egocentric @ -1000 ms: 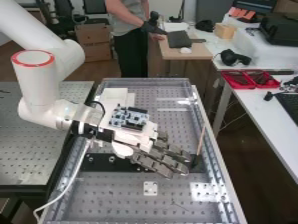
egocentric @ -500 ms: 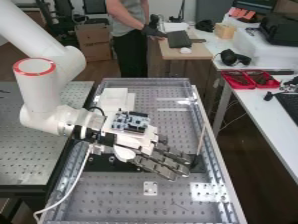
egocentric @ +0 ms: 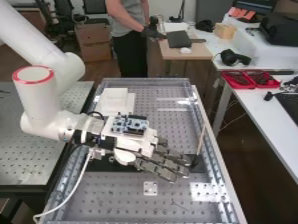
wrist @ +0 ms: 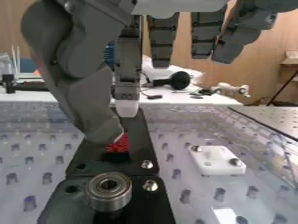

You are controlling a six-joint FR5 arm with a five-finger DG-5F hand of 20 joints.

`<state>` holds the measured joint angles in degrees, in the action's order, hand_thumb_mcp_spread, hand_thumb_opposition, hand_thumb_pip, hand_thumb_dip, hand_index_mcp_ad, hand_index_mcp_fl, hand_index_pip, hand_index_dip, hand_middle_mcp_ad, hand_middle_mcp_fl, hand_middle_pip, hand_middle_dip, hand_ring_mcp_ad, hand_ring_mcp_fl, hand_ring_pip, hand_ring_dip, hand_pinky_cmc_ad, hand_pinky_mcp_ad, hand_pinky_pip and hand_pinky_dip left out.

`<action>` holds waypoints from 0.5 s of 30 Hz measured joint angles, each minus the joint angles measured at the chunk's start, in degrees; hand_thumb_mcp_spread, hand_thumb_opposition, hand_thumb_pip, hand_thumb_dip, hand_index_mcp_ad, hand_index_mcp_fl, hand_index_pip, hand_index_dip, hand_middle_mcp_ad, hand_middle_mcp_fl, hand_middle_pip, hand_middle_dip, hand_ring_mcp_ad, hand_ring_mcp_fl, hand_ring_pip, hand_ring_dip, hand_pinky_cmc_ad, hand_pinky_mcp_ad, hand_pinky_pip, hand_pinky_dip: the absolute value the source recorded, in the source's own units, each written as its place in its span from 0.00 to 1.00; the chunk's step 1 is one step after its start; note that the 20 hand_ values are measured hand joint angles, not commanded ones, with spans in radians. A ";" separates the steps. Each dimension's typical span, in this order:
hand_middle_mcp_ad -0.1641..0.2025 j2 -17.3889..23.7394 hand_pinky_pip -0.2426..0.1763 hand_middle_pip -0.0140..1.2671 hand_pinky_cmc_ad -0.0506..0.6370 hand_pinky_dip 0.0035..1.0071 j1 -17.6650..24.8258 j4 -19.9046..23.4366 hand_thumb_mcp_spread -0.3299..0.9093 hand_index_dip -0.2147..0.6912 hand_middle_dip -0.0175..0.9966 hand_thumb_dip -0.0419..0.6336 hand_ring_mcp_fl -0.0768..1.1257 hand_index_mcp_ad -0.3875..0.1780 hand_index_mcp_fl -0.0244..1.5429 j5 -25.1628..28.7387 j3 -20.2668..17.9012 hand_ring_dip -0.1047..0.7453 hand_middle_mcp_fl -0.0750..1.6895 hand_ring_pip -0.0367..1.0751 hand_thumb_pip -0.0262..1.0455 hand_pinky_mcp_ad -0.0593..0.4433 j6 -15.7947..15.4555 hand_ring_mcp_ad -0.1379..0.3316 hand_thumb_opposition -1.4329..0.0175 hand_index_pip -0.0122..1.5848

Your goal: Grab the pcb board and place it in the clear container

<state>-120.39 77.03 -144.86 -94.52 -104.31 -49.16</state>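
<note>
One red board [wrist: 118, 144]: likely the pcb; set low in the black fixture [wrist: 141, 142], close by the thumb tip.
Handling: probably light, thin and stiff; surface parts easily scraped or bent; edges apt to slip from a loose pinch.
Hold point: opposite edges, clear of components; light, even pressure, then a straight lift to avoid jamming.
Hand [egocentric: 156, 167]: well open, fingers nearly straight, thumb bent toward the fixture; no grip evident; thumb contact with the red board, cannot tell.
Blue-and-white circuit board [egocentric: 130, 125]: on the back of the hand; likely control electronics, not for grasping.
Bearing [wrist: 109, 192]: metal, bore upward, on the fixture near the red board.
White plate [wrist: 217, 161]: flat beside the fixture, with two screws.
Tabletop [egocentric: 126, 202]: hard, perforated, glossy; glare likely to mask edges.
White boxes [egocentric: 114, 98]: on the tabletop, beyond the hand.
Room: red trays [egocentric: 250, 80] on a white side table [egocentric: 265, 117]; wooden floor.
</note>
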 joint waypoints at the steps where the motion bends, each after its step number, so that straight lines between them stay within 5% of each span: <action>1: 0.62 0.00 0.33 0.12 0.44 0.28 -0.05 0.43 0.63 0.38 0.14 0.44 0.07 0.57 0.04 -0.14 -0.17 0.11 0.07 0.11 0.68 0.45 -0.21 0.72 0.37 0.97; 15: 0.62 -0.72 0.33 0.12 0.44 0.28 -0.36 1.45 0.64 0.36 0.14 0.44 0.07 0.54 0.08 -1.62 -0.08 0.12 0.07 0.11 0.68 0.45 -1.20 0.72 0.37 0.97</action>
<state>-121.11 76.67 -143.40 -96.14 -104.40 -50.36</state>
